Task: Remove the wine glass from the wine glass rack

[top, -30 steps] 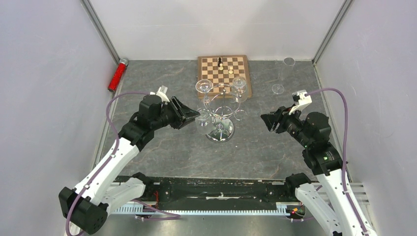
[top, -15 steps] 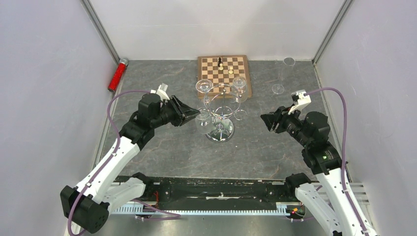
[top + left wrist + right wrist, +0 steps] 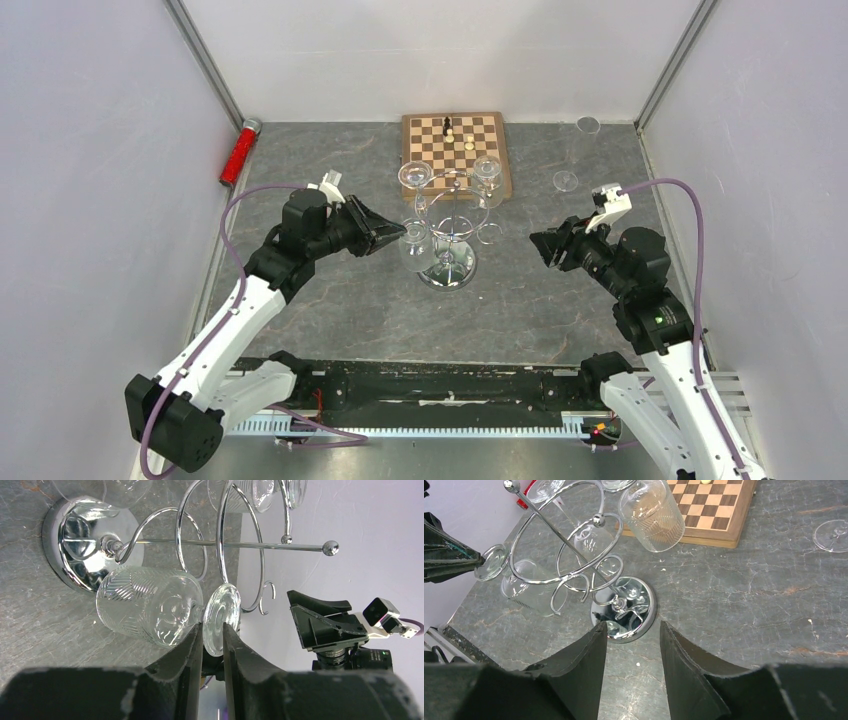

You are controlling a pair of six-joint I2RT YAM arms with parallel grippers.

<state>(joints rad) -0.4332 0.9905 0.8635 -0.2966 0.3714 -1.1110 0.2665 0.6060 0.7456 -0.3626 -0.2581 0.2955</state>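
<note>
Grey stone table [image 3: 560, 300]. Chessboard [image 3: 480, 150] at its 12 o'clock edge. Chrome wine glass rack [image 3: 447, 268] upright at centre. Left gripper [image 3: 212, 640] at the rack's 9 o'clock, fingers either side of the foot of a wine glass [image 3: 150, 610] hanging bowl-down from a loop there; clamped or not, cannot tell. Right gripper [image 3: 631, 626] at 3 o'clock, well apart, jaws spread, nothing held

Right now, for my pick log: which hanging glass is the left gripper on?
The wine glass on the rack's left side: its foot sits between the left gripper's jaws. The other two hang toward the chessboard, untouched.
</note>
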